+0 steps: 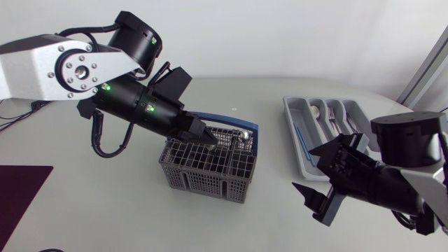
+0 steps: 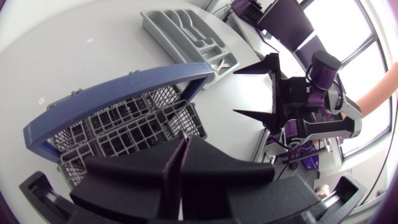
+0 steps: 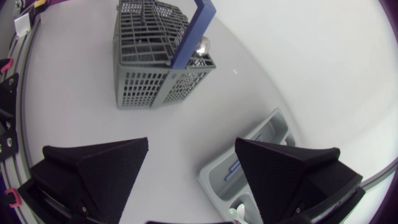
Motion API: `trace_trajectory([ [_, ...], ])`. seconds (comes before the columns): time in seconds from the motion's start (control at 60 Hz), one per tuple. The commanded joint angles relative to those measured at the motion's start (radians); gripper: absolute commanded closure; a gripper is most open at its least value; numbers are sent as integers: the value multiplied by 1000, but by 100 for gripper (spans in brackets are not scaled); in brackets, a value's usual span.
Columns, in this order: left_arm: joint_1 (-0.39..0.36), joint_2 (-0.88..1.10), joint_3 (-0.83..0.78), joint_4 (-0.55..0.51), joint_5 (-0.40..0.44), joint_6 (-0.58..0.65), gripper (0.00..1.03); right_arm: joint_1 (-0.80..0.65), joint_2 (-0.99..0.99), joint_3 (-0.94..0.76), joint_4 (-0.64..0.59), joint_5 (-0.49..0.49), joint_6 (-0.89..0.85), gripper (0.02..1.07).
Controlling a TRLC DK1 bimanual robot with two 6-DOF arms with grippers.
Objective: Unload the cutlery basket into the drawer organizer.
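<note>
The grey cutlery basket with a blue handle stands mid-table. My left gripper reaches down into its top, shut on a thin piece of cutlery that just shows at the fingertips; what kind it is I cannot tell. A spoon stands in the basket's far corner. The grey drawer organizer lies to the right, with a fork and other pieces in its slots. My right gripper hovers open and empty between basket and organizer, near the organizer's front end.
A dark purple mat lies at the table's front left corner. In the right wrist view the basket stands ahead of the open gripper, the organizer beside it.
</note>
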Motion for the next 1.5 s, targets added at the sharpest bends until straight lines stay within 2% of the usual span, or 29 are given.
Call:
trace_trajectory([
  [0.0,11,-30,-21,0,29,-22,93,29,-11,34,-13,-24,58,7],
  [0.417,5,-121,-15,-29,55,-27,93,122,-5,89,24,-234,138,7],
  [0.533,-26,-136,-7,-38,59,-8,93,128,7,106,29,-334,147,7],
  [0.683,-69,-142,15,-59,64,24,93,131,61,143,43,-403,146,7],
  [0.833,-132,-141,36,-95,72,82,93,173,78,158,30,-430,115,7],
  [1.067,-166,-112,56,-175,131,205,93,216,118,166,1,-470,37,13],
  [1.217,-202,-90,62,-217,148,262,93,223,150,186,1,-479,28,23],
  [1.283,-218,-80,68,-233,153,280,93,234,155,194,0,-479,26,31],
  [1.367,-219,-69,79,-244,168,289,93,251,155,195,-2,-479,20,43],
  [1.483,-218,-52,94,-265,179,308,93,262,147,191,-11,-476,3,66],
])
